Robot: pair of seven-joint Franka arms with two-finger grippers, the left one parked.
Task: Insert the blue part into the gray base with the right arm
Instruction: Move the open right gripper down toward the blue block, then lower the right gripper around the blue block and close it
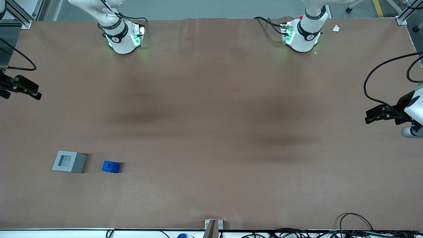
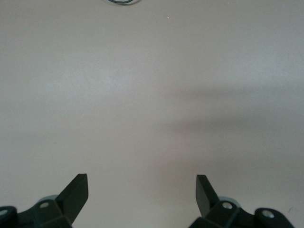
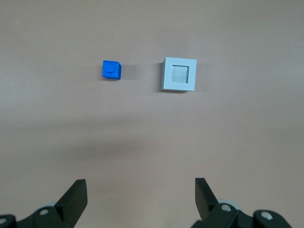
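Blue part [image 1: 110, 166] sitting beside gray base [image 1: 69, 161] on bench [image 1: 211, 132], apart; tool [image 3: 141, 197] hovering above, fingers spread, empty.

Front overview; two downward wrist views.

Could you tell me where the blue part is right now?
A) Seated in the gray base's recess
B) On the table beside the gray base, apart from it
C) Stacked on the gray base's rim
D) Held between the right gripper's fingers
B: the blue part sits on the table beside the gray base with a gap between them, the recess is empty, and the right gripper is open, hanging above the table, holding nothing.
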